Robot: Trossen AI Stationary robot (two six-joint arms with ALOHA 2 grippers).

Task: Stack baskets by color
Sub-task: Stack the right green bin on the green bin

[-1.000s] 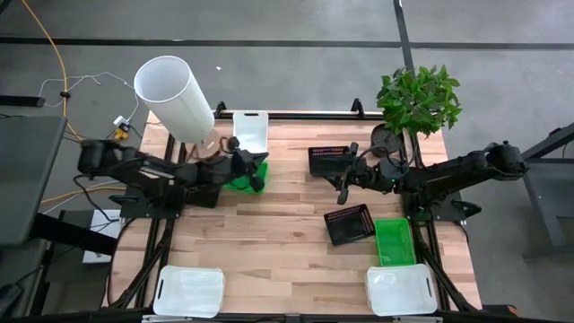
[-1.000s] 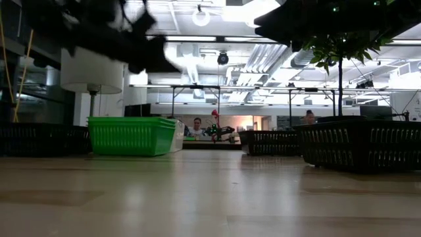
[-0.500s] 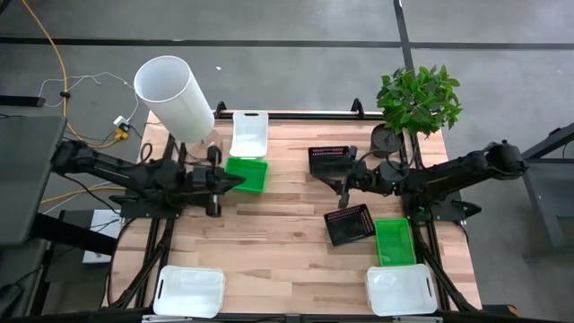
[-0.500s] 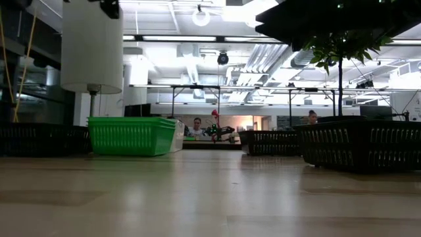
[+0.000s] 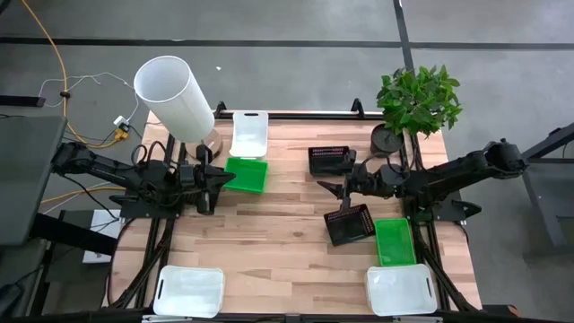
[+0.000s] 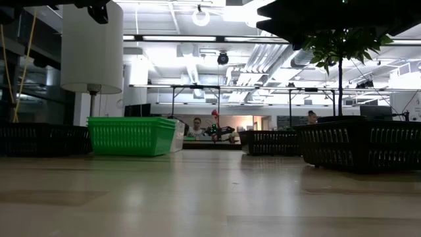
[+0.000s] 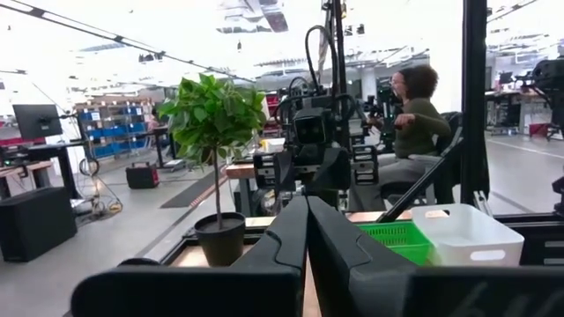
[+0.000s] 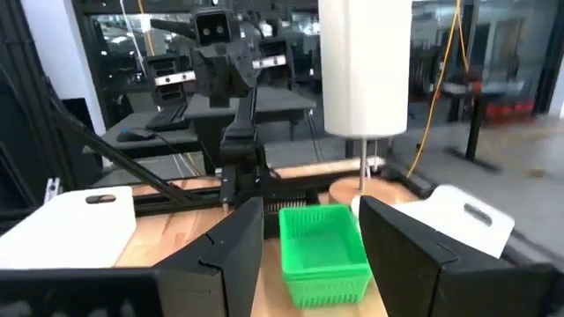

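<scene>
A green basket stack (image 5: 247,174) rests flat on the table, far left of centre, beside a white basket (image 5: 250,133). My left gripper (image 5: 224,179) hangs shut and level just left of the green stack, touching nothing; its fingers meet in the left wrist view (image 7: 307,220). My right gripper (image 5: 326,190) hovers open and empty between two black baskets (image 5: 330,159) (image 5: 350,224). In its wrist view the green stack (image 8: 322,251) shows a short way beyond the gap of my right gripper (image 8: 310,208). Another green basket (image 5: 395,242) lies at the right.
Two white baskets (image 5: 190,292) (image 5: 401,289) sit at the near corners. A tall white cylinder (image 5: 175,97) stands at the far left, a potted plant (image 5: 417,99) at the far right. Bare wood (image 5: 278,242) lies mid-table. People sit in the room beyond (image 7: 414,114).
My left gripper has drawn back from over the green stack toward the table's left edge and risen, tipping from slanting down to level. The green stack stays flat where it was.
</scene>
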